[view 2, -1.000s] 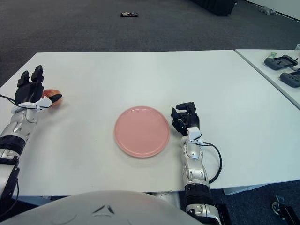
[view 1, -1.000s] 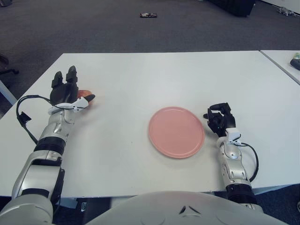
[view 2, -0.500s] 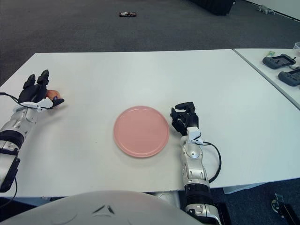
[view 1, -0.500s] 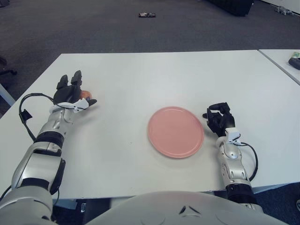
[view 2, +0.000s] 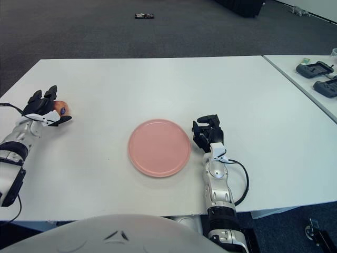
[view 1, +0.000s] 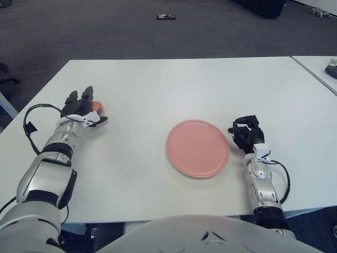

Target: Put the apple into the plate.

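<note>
A small orange-red apple [view 1: 96, 107] sits near the left edge of the white table [view 1: 174, 84]. My left hand [view 1: 84, 108] is open beside it: the dark fingers are spread at its left side and the thumb reaches past its front, so only part of the fruit shows. A round pink plate [view 1: 198, 148] lies empty at the table's middle, well to the right of the apple. Just right of the plate, my right hand [view 1: 246, 133] stays idle with its fingers curled on nothing.
A second table at the right edge carries black devices [view 2: 316, 68]. A dark object [view 1: 166, 17] lies on the carpet beyond the table. A black cable [view 1: 27, 126] loops beside my left forearm.
My left hand's fingers, upright and spread a second ago, have come down beside the apple, still open. The right hand and the plate have not moved.
</note>
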Controlling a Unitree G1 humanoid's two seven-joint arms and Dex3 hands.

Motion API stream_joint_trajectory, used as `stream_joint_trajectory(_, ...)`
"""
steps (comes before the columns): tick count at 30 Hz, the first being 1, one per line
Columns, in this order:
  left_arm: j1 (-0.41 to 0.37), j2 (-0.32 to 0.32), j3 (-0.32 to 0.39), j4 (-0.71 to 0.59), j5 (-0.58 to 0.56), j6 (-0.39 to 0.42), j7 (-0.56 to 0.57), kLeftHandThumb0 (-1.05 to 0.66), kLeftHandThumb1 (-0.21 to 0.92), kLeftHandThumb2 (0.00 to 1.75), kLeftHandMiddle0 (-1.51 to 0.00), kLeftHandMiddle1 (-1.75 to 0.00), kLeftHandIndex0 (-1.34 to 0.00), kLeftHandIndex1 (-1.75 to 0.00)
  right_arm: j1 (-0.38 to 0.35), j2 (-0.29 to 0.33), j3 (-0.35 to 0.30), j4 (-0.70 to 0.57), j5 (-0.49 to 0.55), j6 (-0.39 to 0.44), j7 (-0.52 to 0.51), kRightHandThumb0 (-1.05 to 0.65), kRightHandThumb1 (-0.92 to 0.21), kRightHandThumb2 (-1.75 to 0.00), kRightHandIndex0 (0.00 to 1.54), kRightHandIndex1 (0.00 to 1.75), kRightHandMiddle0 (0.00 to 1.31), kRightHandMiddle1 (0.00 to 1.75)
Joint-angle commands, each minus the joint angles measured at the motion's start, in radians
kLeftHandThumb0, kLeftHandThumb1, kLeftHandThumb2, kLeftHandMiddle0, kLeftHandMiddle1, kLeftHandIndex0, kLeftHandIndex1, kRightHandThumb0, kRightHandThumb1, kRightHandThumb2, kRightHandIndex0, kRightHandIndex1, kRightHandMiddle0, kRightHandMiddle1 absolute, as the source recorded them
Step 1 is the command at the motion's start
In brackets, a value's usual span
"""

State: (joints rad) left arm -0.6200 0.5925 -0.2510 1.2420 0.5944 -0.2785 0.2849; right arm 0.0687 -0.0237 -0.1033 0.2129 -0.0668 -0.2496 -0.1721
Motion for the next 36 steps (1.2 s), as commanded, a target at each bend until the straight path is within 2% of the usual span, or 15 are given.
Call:
stream_joint_trajectory(1, -0.035, -0.023, -0.011, 0.023, -0.012, 0.001, -0.024, -1.04, 0.64, 0.5, 0.0, 0.0, 0.0, 0.0, 0.002, 0.0, -0.005, -0.006, -0.006, 0.016, -0.009, -0.35, -0.87, -0.59, 0.51, 1.23, 0.22, 1.75)
stream_joint_trajectory(13, -0.072, -0.072, -0.019, 0.064, -0.032, 0.022, -0.077, -0.99, 0.63, 0.52, 0.0, 0.0, 0.0, 0.0, 0.008, 0.0, -0.005, -0.012, -0.003, -0.011, -0.012, -0.35, -0.87, -0.6, 0.5, 1.22, 0.22, 1.75)
stream_joint_trajectory(30, -0.089, -0.093, -0.094, 0.08, -0.001, 0.014, -0.09, -0.98, 0.7, 0.56, 0.0, 0.0, -0.03, -0.03, 0.02, -0.006, -0.004, -0.024, -0.014, -0.019, -0.013, -0.35, -0.88, -0.59, 0.51, 1.23, 0.21, 1.75)
stream_joint_trajectory(36, -0.096, -0.101, -0.116, 0.079, 0.008, 0.013, -0.094, -0.99, 0.75, 0.52, 0.0, 0.0, 0.0, -0.16, 0.022, -0.005, -0.004, -0.027, -0.013, -0.014, -0.011, -0.35, -0.87, -0.59, 0.52, 1.24, 0.22, 1.75)
